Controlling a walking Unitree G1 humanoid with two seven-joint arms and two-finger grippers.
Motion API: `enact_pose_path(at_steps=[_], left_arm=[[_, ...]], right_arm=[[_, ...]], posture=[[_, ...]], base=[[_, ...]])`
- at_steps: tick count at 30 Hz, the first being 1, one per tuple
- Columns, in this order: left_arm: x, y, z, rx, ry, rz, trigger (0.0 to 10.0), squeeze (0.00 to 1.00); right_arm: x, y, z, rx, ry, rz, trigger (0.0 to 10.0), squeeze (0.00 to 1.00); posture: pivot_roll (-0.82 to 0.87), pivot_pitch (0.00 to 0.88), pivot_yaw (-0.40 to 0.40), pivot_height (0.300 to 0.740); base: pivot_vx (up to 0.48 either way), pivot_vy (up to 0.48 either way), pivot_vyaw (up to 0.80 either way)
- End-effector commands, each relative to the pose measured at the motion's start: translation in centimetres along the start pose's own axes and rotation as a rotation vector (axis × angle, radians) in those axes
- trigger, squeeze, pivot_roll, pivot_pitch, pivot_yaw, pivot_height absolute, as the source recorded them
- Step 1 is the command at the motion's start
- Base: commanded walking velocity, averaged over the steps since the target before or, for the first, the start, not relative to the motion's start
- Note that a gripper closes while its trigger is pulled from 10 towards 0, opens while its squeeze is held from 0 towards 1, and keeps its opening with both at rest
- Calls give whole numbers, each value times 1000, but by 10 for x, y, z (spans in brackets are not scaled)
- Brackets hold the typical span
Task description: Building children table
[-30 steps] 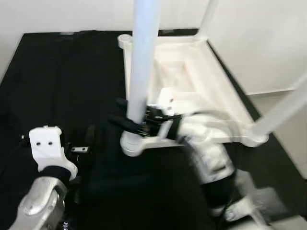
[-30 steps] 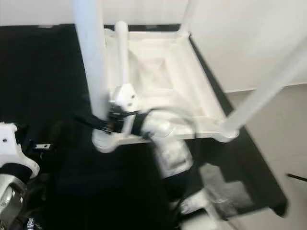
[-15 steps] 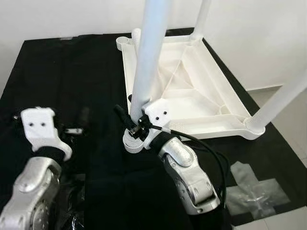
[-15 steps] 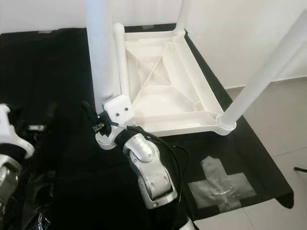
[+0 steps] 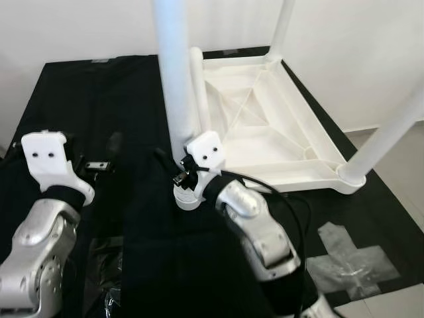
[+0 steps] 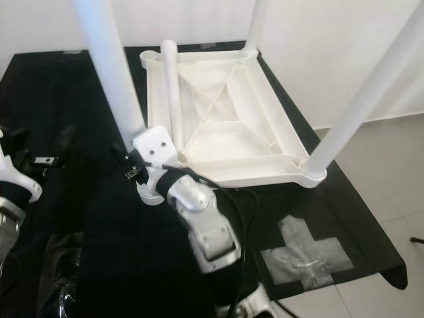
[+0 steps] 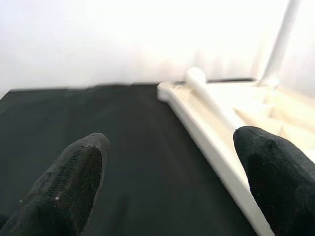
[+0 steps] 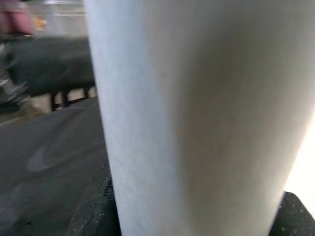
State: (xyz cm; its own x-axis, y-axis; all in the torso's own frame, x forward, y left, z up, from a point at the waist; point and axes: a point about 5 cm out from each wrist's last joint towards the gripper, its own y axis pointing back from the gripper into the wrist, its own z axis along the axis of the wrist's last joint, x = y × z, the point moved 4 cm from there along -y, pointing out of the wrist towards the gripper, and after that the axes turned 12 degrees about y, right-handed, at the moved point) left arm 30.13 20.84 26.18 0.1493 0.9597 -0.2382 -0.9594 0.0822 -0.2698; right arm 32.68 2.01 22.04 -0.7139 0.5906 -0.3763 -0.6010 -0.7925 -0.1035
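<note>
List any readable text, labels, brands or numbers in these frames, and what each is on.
None readable.
The upturned white table top and its white legs carry no print or moulded lettering that can be made out.
The white housing on the right end effector shows two small holes, no label.
The grey tape cross on the black mat is unmarked.
Right wrist view: a small coloured patch in the far background is too blurred to read.

near table leg [image 5: 175, 86] tipped leftward — left end effector [image 5: 99, 159] raised
</note>
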Motion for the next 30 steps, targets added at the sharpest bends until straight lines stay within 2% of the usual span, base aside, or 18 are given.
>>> enact_pose_path(at_steps=[1,4,7,11,12,16,22,24,26,27,30], left_arm=[[4,-2,2,0,-2,-13,10000,0],[4,-3,4,-4,-2,-17,10000,0],[3,-2,3,0,-1,-27,10000,0],[1,-2,2,8,4,-45,10000,0],[0,-3,2,10,7,-58,10000,0],[-2,-4,4,7,13,-74,10000,0],[-4,-5,7,5,21,-93,10000,0],[-4,-4,8,7,26,-99,10000,0],[-4,-4,8,8,29,-102,10000,0],[-8,-4,11,10,46,-142,10000,0],[-11,-5,13,11,58,-172,10000,0]], right_arm=[[18,10,-44,138,-160,126,10000,0],[16,14,-44,121,-186,143,10000,0],[10,19,-42,69,-263,177,10000,0],[2,26,-43,37,-275,231,10000,0],[1,29,-42,17,-260,285,10000,0],[2,33,-39,3,-213,370,10000,0],[20,31,-41,31,-156,443,10000,0],[32,30,-42,39,-135,467,10000,0],[34,30,-42,39,-127,470,10000,0],[26,27,-37,25,-116,450,10000,0],[21,25,-33,13,-109,436,10000,0]], posture=[[60,194,-19,740],[63,189,-16,740],[67,183,-10,740],[70,181,-8,740],[72,179,-7,740],[72,182,-7,740],[75,189,-8,740],[80,191,-5,740],[80,191,-5,740],[77,183,-9,740],[77,181,-10,740]], base=[[0,0,0],[0,0,0],[0,0,0],[0,0,0],[0,0,0],[0,0,0],[0,0,0],[0,0,0],[0,0,0],[0,0,0],[0,0,0]])
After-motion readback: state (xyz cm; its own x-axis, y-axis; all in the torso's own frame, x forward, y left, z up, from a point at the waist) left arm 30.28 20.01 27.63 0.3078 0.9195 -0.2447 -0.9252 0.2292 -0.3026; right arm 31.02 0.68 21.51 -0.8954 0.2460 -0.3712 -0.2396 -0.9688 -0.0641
